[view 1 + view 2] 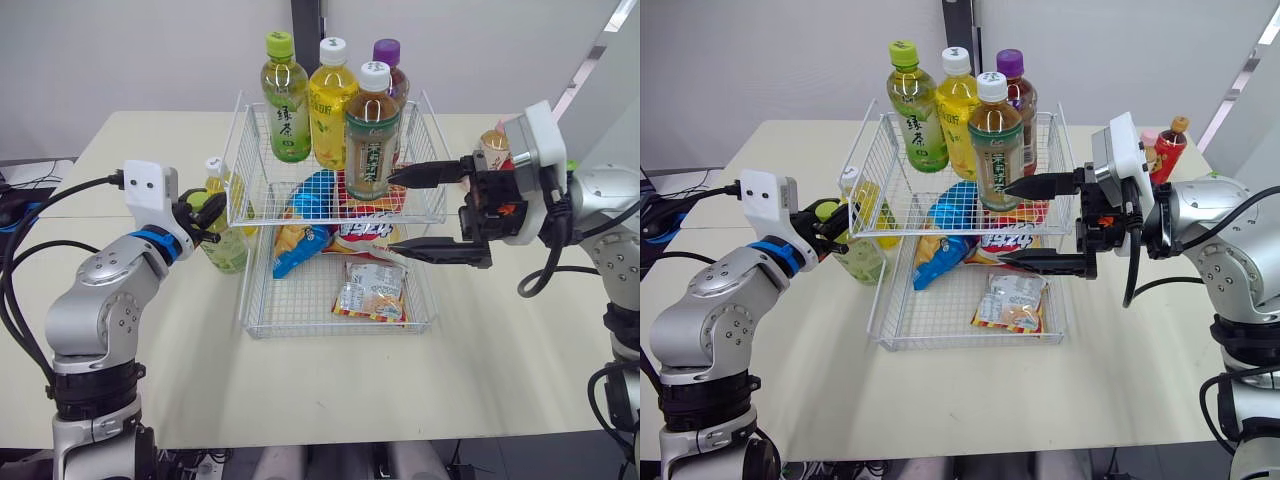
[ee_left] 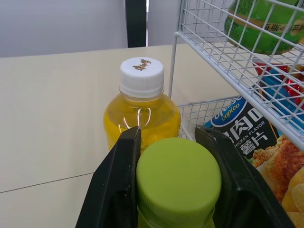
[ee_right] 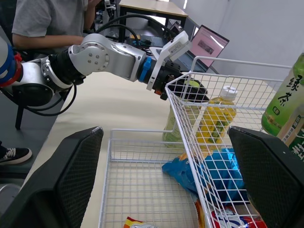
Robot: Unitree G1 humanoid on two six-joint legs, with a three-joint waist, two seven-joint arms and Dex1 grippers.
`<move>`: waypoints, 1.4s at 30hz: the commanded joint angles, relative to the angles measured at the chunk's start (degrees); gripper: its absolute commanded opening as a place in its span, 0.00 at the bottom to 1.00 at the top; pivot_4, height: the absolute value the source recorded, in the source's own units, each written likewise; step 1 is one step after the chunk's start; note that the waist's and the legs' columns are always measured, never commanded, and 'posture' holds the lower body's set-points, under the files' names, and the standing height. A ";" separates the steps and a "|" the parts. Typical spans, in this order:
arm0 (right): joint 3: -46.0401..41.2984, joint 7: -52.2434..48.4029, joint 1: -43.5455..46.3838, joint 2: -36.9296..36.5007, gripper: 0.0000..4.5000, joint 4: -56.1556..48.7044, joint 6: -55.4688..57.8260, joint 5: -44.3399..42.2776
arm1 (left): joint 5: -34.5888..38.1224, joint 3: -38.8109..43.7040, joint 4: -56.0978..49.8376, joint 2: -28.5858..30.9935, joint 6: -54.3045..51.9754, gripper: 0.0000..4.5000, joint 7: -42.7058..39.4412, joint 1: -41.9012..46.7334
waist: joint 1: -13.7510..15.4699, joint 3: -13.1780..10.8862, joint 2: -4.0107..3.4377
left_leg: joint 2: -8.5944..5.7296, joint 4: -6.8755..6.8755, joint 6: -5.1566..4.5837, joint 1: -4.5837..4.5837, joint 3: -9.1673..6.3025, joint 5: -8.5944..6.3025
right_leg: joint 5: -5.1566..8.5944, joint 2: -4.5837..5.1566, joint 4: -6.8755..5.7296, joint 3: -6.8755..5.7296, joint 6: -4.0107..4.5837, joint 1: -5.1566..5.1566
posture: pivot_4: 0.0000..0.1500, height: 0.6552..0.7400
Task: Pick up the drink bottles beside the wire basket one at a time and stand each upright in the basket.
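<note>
The left gripper is clamped on the lid of the green-capped bottle, one black finger on each side of the cap. The bottle stands upright, left of centre in the eye views, with its long axis vertical. I cannot tell whether its base is clear of the bench.

Just behind it stands a yellow bottle with a white cap, close against the same side of the wire basket. The basket lies to the frame's right of the held bottle, whose shoulder is just beside the left wire wall. The raised shelf's rim is level with the gripper. Judging from this, the coming move is a straight lift until the base clears that rim, then a short carry to the right.

At right of centre the right gripper hangs wide apart, holding nothing, next to a tea bottle already upright on the shelf. A red bottle waits behind that arm, at the frame's upper right.
</note>
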State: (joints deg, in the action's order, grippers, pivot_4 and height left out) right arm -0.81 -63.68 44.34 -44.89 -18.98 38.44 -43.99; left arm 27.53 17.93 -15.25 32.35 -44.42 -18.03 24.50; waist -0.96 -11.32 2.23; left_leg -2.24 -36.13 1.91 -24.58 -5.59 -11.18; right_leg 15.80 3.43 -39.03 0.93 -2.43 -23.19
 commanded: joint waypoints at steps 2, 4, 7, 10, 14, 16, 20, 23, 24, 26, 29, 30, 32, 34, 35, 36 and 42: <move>-2.91 0.30 0.61 -1.56 1.00 -1.04 -0.36 -0.19 | 1.23 1.65 -3.57 1.37 -0.51 0.31 -1.23 -1.62 | -0.01 0.00 0.00 | 0.00 0.00 0.00 0.00 0.00 0.00 | 0.00 0.00 0.00 0.00 0.00 0.00 | 1.00 1.00; -3.86 0.27 0.82 -2.39 1.00 -0.37 -0.08 -0.44 | 2.44 3.34 -5.34 2.65 -1.38 0.31 -1.99 -2.23 | -0.02 0.00 0.00 | 0.01 0.00 0.00 0.00 0.00 0.00 | 0.00 0.00 0.00 0.01 0.00 0.00 | 1.00 1.00; -6.68 0.47 1.13 -3.52 1.00 1.06 0.85 -2.31 | 5.19 6.48 -7.95 5.49 -3.87 0.31 -3.35 -2.93 | -0.05 -0.01 0.00 | 0.02 0.02 0.00 -0.01 -0.01 0.00 | 0.00 -0.01 0.01 0.00 0.00 -0.03 | 1.00 1.00; -8.96 0.29 0.28 -3.81 1.00 1.73 0.06 -2.62 | 7.99 8.72 -9.46 7.86 -6.61 0.31 -4.14 -2.38 | -0.04 -0.01 -0.01 | 0.03 0.03 0.00 -0.01 -0.03 0.00 | 0.00 -0.02 0.01 -0.03 0.00 -0.03 | 1.00 1.00; -10.86 0.14 -2.81 -3.95 1.00 1.19 -2.07 -1.86 | 14.08 13.08 -9.75 14.68 -12.58 0.31 -7.76 -0.03 | -0.10 -0.02 0.02 | 0.04 0.01 0.00 -0.04 -0.02 0.00 | 0.00 -0.03 0.02 -0.05 0.00 -0.02 | 1.00 1.00; -11.26 0.43 -3.90 -4.05 1.00 0.82 -2.32 -1.88 | 17.09 15.03 -6.91 19.29 -15.58 0.31 -9.64 3.53 | -0.18 -0.03 0.01 | 0.03 0.02 0.00 -0.05 -0.01 0.00 | 0.00 -0.03 0.02 -0.03 0.00 -0.02 | 1.00 1.00; -11.82 1.20 -5.50 -4.19 1.00 0.14 -2.68 -1.99 | 20.60 14.13 2.92 29.04 -18.92 0.31 -14.60 14.96 | -0.33 -0.04 0.01 | 0.02 0.00 0.00 -0.08 0.08 0.00 | 0.01 -0.07 0.01 -0.13 -0.01 -0.01 | 1.00 1.00; -11.97 1.79 -5.64 -4.09 1.00 0.01 -2.98 -2.02 | 20.69 9.44 11.53 34.30 -19.29 0.31 -18.24 25.32 | -0.69 -0.04 0.00 | 0.02 0.04 0.00 -0.07 0.13 0.00 | 0.02 -0.08 0.03 -0.10 -0.02 -0.02 | 1.00 1.00; -12.13 1.97 -5.73 -4.08 1.00 -0.06 -3.10 -2.09 | 20.55 7.30 14.91 35.58 -19.56 0.31 -19.59 30.01 | -0.62 -0.04 0.00 | 0.02 0.06 0.00 -0.06 0.14 0.00 | 0.02 -0.09 0.03 -0.11 -0.02 -0.03 | 1.00 1.00; -12.49 2.51 -5.98 -3.97 1.00 -0.30 -3.26 -2.26 | 18.94 2.50 20.99 37.17 -18.81 0.31 -22.63 38.69 | -0.65 -0.05 0.00 | 0.04 0.05 0.00 -0.10 0.12 0.00 | 0.02 -0.16 0.04 -0.21 -0.02 -0.03 | 1.00 1.00; -13.06 3.07 -6.79 -3.70 1.00 -0.88 -3.79 -2.39 | 15.63 -4.78 28.06 37.29 -18.02 0.31 -27.17 49.73 | -0.70 -0.05 0.00 | 0.03 0.05 0.00 -0.10 0.18 0.00 | 0.03 -0.15 0.03 -0.15 -0.03 -0.03 | 1.00 1.00; -13.27 3.22 -7.13 -3.64 1.00 -1.14 -4.00 -2.44 | 14.55 -6.77 30.31 36.65 -17.92 0.31 -28.49 53.30 | -0.71 -0.05 -0.01 | 0.01 0.05 0.00 -0.10 0.21 0.00 | 0.03 -0.15 0.05 -0.13 -0.03 -0.03 | 1.00 1.00; -13.45 3.53 -7.47 -3.57 1.00 -1.49 -4.14 -2.58 | 11.96 -10.17 33.94 35.23 -16.58 0.31 -31.09 58.80 | -0.78 -0.05 -0.01 | 0.01 0.05 0.00 -0.10 0.21 0.00 | 0.03 -0.18 0.02 -0.15 -0.03 -0.04 | 1.00 1.00; -13.45 3.85 -7.70 -3.46 1.00 -1.72 -4.18 -2.62 | 10.44 -11.94 37.52 32.63 -16.20 0.31 -32.51 63.91 | -0.81 -0.06 -0.01 | 0.03 0.04 0.00 -0.10 0.23 0.00 | 0.03 -0.18 0.00 -0.13 -0.04 -0.06 | 1.00 1.00; -13.50 4.02 -7.89 -3.42 1.00 -1.93 -4.20 -2.65 | 9.75 -12.97 38.49 31.36 -16.14 0.31 -33.59 65.72 | -0.80 -0.06 -0.01 | 0.03 0.04 0.00 -0.11 0.22 0.00 | 0.03 -0.18 0.01 -0.14 -0.04 -0.05 | 1.00 1.00; -13.52 4.22 -7.99 -3.36 1.00 -2.05 -4.21 -2.73 | 9.36 -13.59 39.50 29.99 -16.30 0.31 -34.45 67.31 | -0.79 -0.06 -0.01 | 0.03 0.03 0.00 -0.12 0.21 0.00 | 0.03 -0.18 0.02 -0.13 -0.04 -0.06 | 1.00 1.00; -13.81 5.12 -8.19 -3.61 1.00 -2.53 -3.98 -3.07 | 6.95 -17.02 40.93 22.86 -16.07 0.31 -39.30 70.98 | -0.90 -0.07 -0.02 | 0.05 0.03 0.00 -0.15 0.22 0.00 | 0.04 -0.16 0.02 -0.10 -0.05 -0.09 | 1.00 1.00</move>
State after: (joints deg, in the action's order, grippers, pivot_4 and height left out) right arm -12.44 -59.18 35.91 -48.11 -20.04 35.31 -46.27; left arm 35.12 0.13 26.58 54.93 -62.15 -55.90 92.55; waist -1.86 -11.39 2.21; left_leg -2.18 -36.10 1.91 -24.74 -5.36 -11.18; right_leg 15.83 3.27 -39.02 0.84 -2.48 -23.29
